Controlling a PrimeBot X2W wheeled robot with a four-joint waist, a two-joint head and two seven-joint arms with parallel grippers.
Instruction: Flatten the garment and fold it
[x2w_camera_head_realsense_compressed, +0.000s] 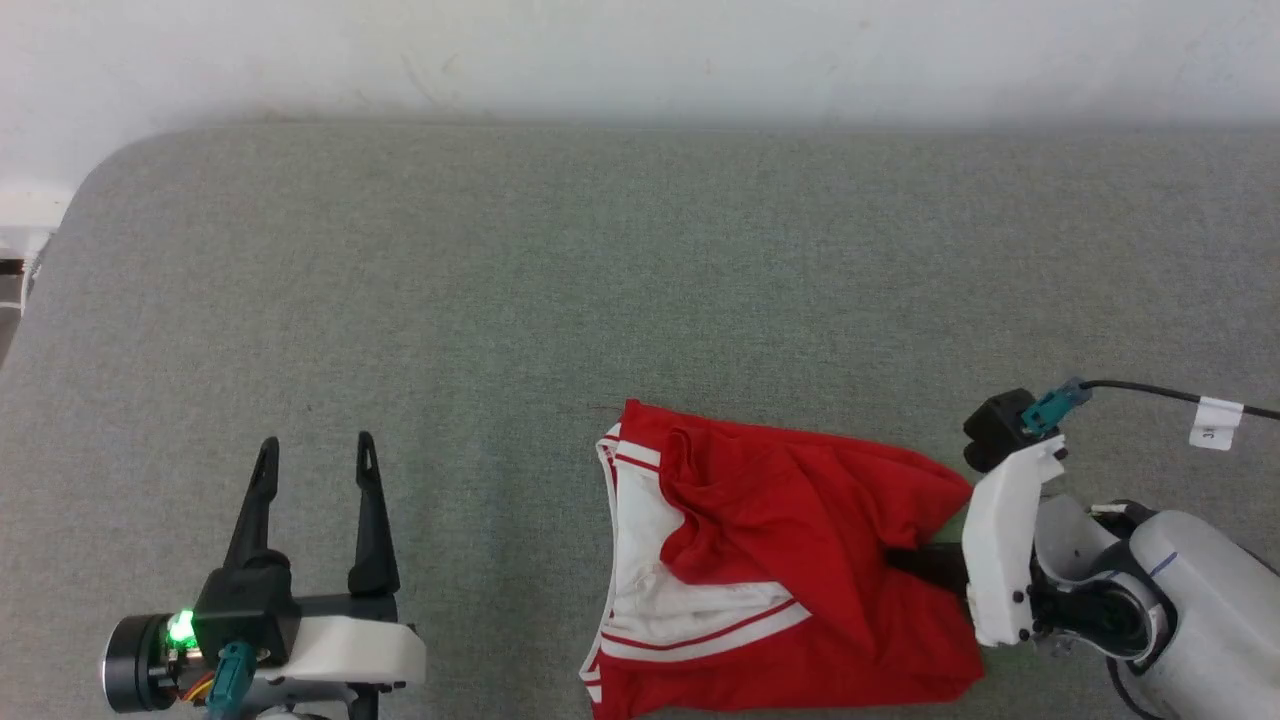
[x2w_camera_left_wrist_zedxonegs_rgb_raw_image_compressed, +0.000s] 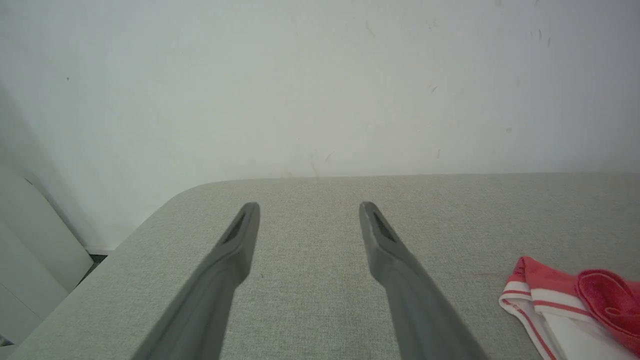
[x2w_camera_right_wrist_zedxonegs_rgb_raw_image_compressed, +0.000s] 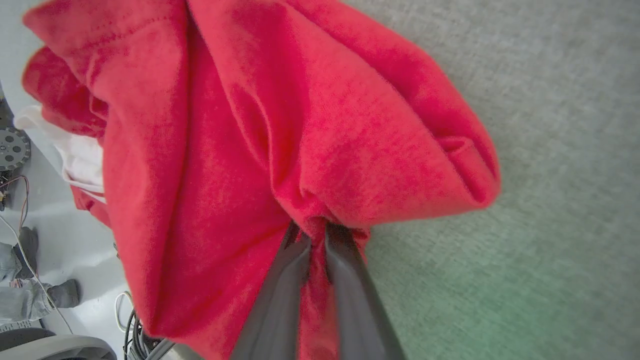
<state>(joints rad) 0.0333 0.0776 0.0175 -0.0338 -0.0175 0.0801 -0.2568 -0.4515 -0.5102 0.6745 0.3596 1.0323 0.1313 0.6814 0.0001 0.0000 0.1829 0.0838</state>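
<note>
The shirt (x2w_camera_head_realsense_compressed: 790, 540) lies crumpled at the lower middle of the head view, on the table (x2w_camera_head_realsense_compressed: 500, 300) with its grey cloth cover, and its lower edge runs out of the frame at the bottom. The red body is bunched in folds toward the right side, and a white sleeve (x2w_camera_head_realsense_compressed: 650, 540) with red stripes shows on the left side of the heap. The right gripper (x2w_camera_head_realsense_compressed: 905, 560) comes in from the lower right of the head view and reaches into the right edge of the shirt. In the right wrist view its two fingers (x2w_camera_right_wrist_zedxonegs_rgb_raw_image_compressed: 280, 280) stand almost together at the lower middle, with a fold of red cloth pinched between them, and the rest of the shirt (x2w_camera_right_wrist_zedxonegs_rgb_raw_image_compressed: 225, 150) spreads upward and to the left from this pinch. The left gripper (x2w_camera_head_realsense_compressed: 316, 445) is at the lower left of the head view, above bare table and well apart from the shirt. Its fingers (x2w_camera_left_wrist_zedxonegs_rgb_raw_image_compressed: 235, 250) are spread wide and hold nothing. In the left wrist view they point toward the pale wall (x2w_camera_left_wrist_zedxonegs_rgb_raw_image_compressed: 320, 75), and the striped sleeve (x2w_camera_left_wrist_zedxonegs_rgb_raw_image_compressed: 540, 300) lies in the lower right corner.
</note>
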